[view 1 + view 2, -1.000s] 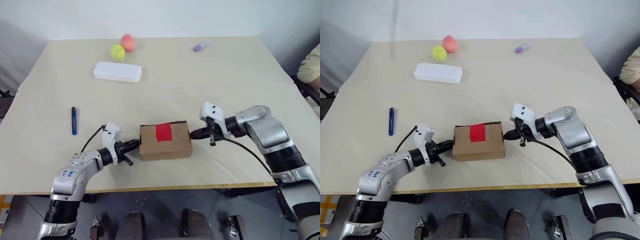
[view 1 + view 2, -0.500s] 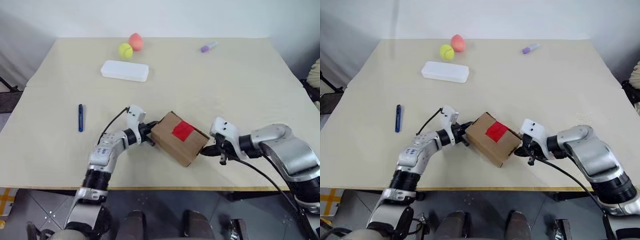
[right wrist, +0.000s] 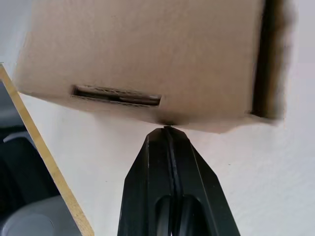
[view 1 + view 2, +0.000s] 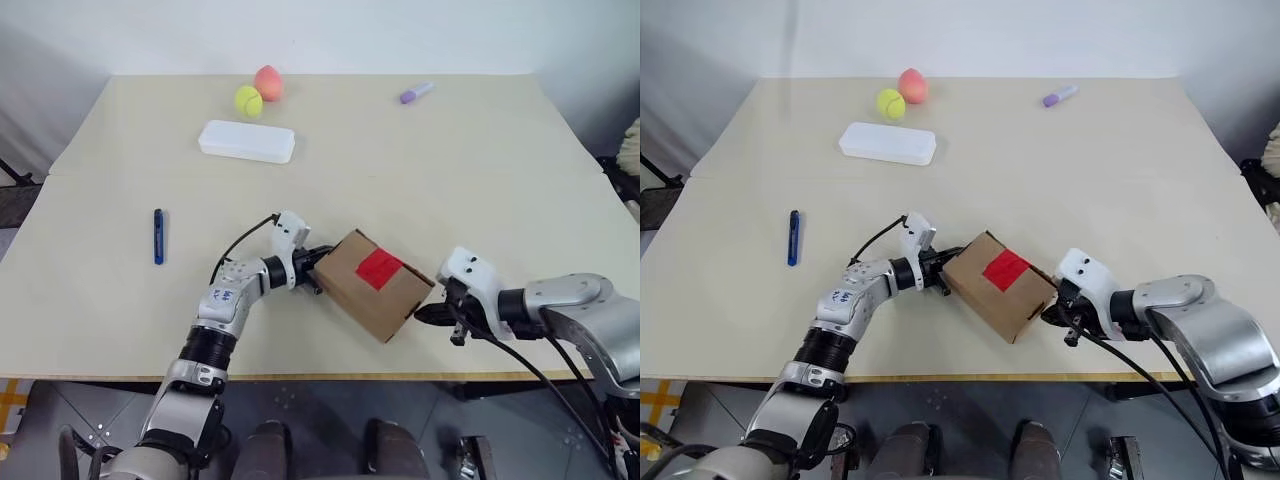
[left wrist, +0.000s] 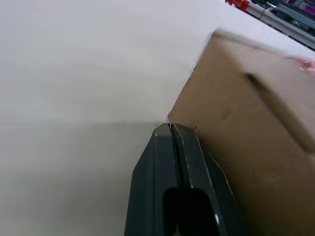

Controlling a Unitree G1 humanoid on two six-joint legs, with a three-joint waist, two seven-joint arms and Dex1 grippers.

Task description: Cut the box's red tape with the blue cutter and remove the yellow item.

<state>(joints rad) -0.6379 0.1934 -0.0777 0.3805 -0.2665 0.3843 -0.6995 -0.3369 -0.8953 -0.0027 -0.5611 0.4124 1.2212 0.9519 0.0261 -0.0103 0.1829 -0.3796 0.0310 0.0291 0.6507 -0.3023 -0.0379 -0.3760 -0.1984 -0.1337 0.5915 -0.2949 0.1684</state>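
Swung askew since a second ago, the box (image 4: 375,283) sits near the table's front edge between the closed, empty left gripper (image 4: 318,274) and right gripper (image 4: 422,313), whose further nudging could tip it off.

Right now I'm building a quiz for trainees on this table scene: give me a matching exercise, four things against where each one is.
Things:
1. blue cutter
2. purple marker
3. red tape
4. tennis ball

Places:
A. on top of the box
B. far right part of the table
C. beside the pink ball
D. alone, left of the left gripper

Pairs: 1-D, 2-B, 3-A, 4-C
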